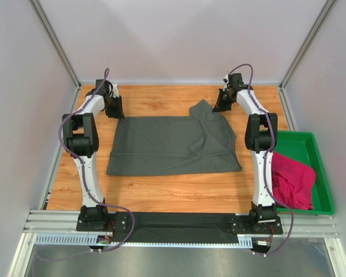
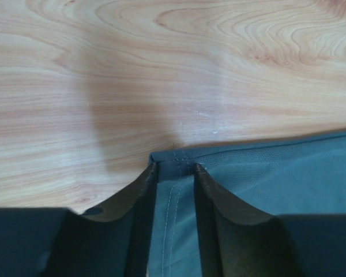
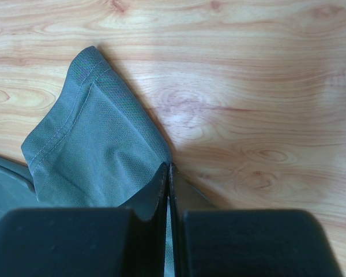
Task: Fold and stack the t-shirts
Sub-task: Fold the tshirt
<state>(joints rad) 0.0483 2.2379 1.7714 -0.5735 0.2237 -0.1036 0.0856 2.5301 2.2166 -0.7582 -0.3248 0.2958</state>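
On the wooden surface (image 1: 161,193), between pale walls (image 1: 179,34), the grey shirt (image 1: 173,144) lies spread; left end effector (image 2: 176,168) open at its far corner, right end effector (image 3: 168,166) closed on it.

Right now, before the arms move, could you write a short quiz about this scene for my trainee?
1. True or false: the bright magenta-pink cloth t-shirt lies in the green plastic tray.
2. Which one is shut on the dark charcoal grey cloth t-shirt? A: left gripper. B: right gripper.
3. Fill in: the grey t-shirt lies spread on the ____ table.
Key: 1 true; 2 B; 3 wooden.
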